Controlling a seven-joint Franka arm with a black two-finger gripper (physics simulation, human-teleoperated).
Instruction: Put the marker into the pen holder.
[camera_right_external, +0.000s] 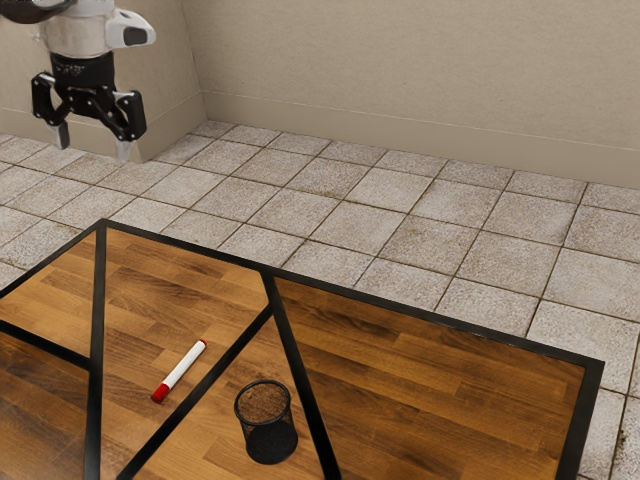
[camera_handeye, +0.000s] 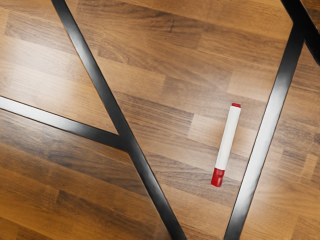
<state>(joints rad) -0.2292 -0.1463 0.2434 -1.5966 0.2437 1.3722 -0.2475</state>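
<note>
Exterior view: the arm (camera_right_external: 82, 38) comes in at the exterior view's left, with the jaws high above the desk (camera_right_external: 420, 378), standing apart with nothing between them. The marker (camera_right_external: 181, 370) lies flat on the wood, its thick red cap (camera_right_external: 160, 393) toward the near side. The pen holder (camera_right_external: 271, 440) stands upright to the right and somewhat nearer, across a black strip (camera_right_external: 200, 392). Carried lying flat, the marker would probably catch on the holder's rim and drop or tip it; it likely needs turning on end first. The desk's near part and the arm's upper part are cut off by the frame; the mesh and shadow make the holder's bottom hard to read.

Wrist view: the marker (camera_handeye: 228, 142) lies clear of the black strips, its cap close to one. If one finger met the round barrel before the other, it could roll away; a grip askew or near one end might let it swing. Its underside is hidden, and the height above it is hard to judge.
</note>
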